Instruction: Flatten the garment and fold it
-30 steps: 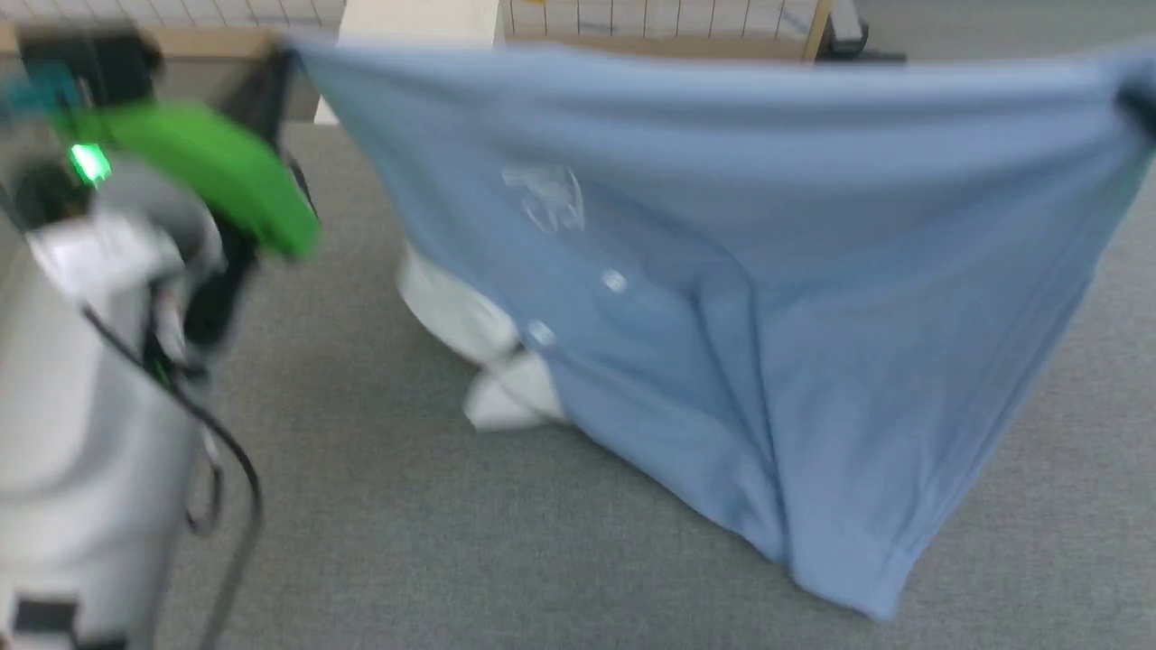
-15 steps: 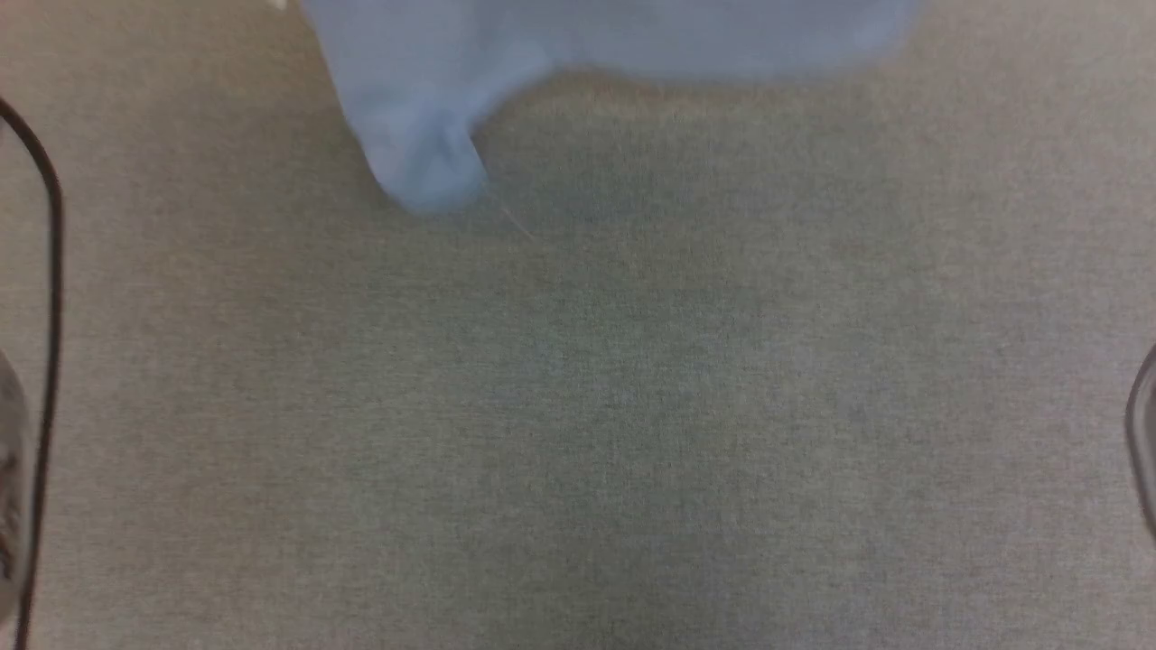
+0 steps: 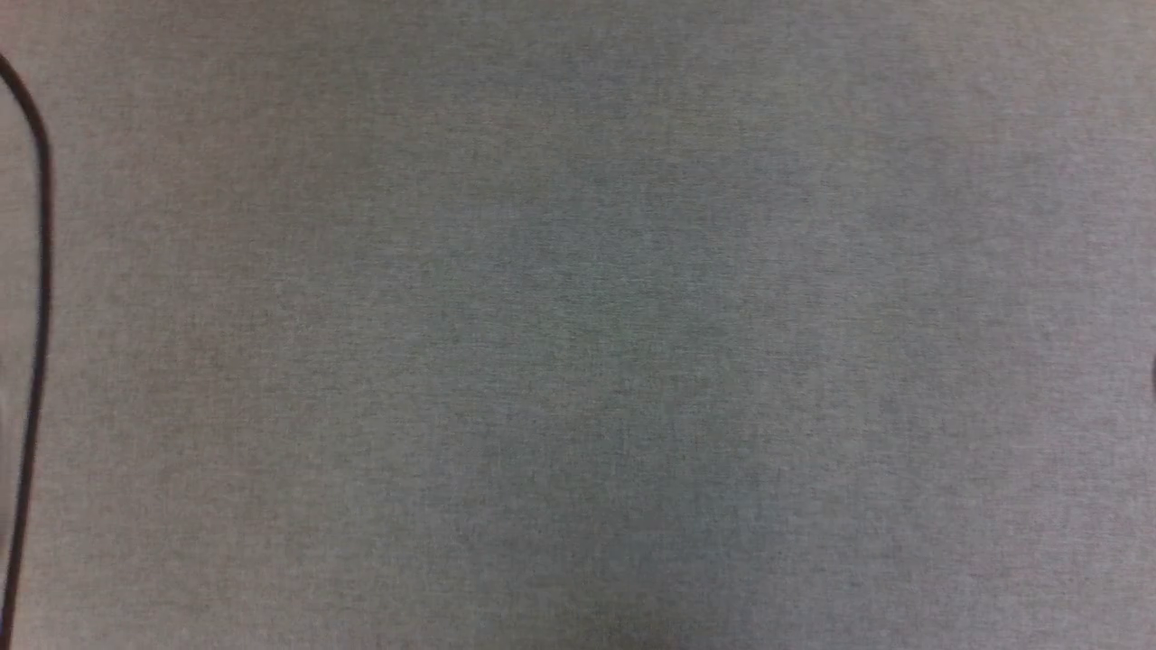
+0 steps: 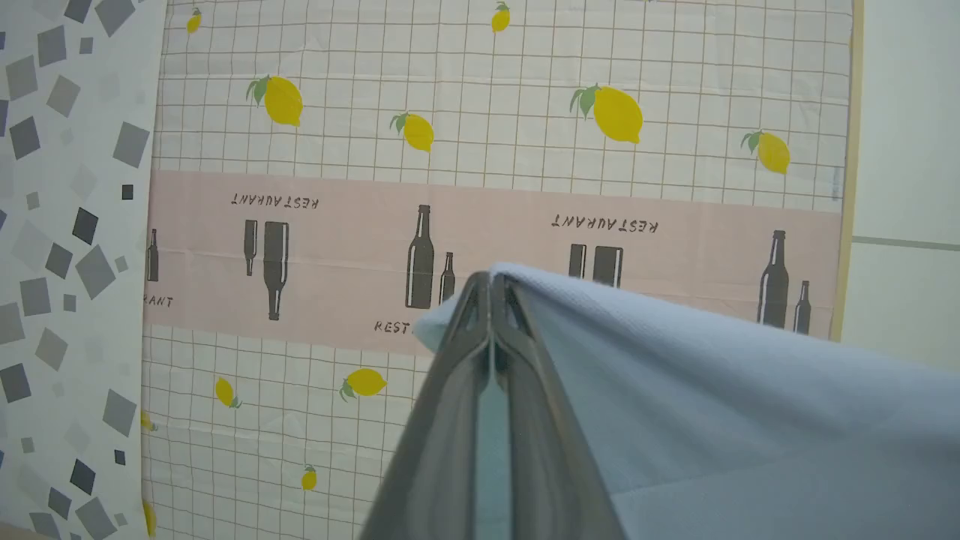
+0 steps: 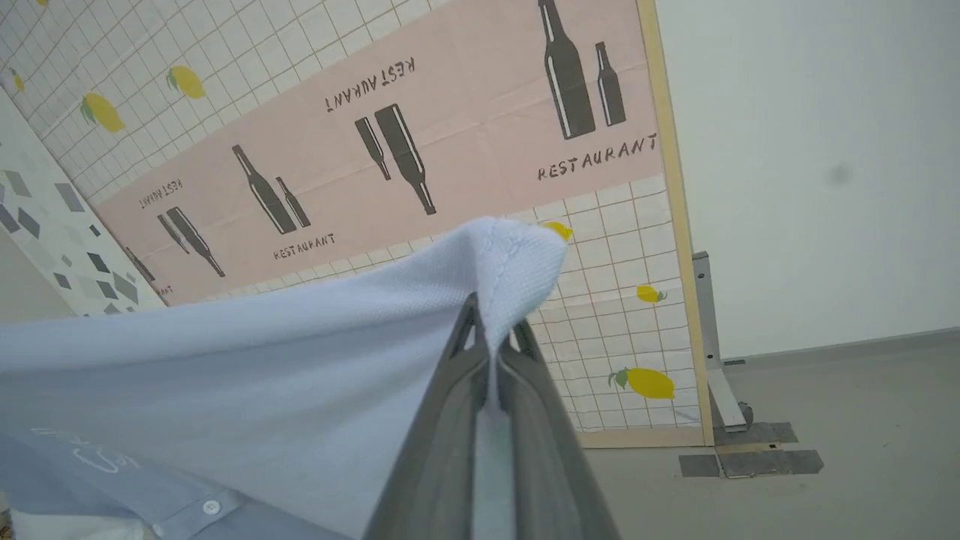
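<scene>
The garment (image 4: 712, 390) hung in the air between our two grippers, in front of a screen (image 4: 525, 112) with lemons and bottles on it. Our left gripper (image 4: 491, 281) was pinched tight on one corner of the blue cloth. Our right gripper (image 5: 491, 330) was pinched tight on another corner, and the top edge was pulled nearly straight between them. In the right wrist view we saw a white button (image 5: 211, 507) and the white logo (image 5: 97, 457) low down, so we thought the collar end hung at the left side. We judged that this was the flattening step. To do it well, we thought we should hold both corners tight and keep the top edge stretched and level. Then we should bring the shirt down slowly onto the grey surface (image 3: 578, 325) under our head, bottom end first, and lay the rest down without bumps. A black cable (image 3: 41, 271) ran along the left side, and the cloth should stay off it. Earlier we saw a white box by the screen, beyond the grey surface.
</scene>
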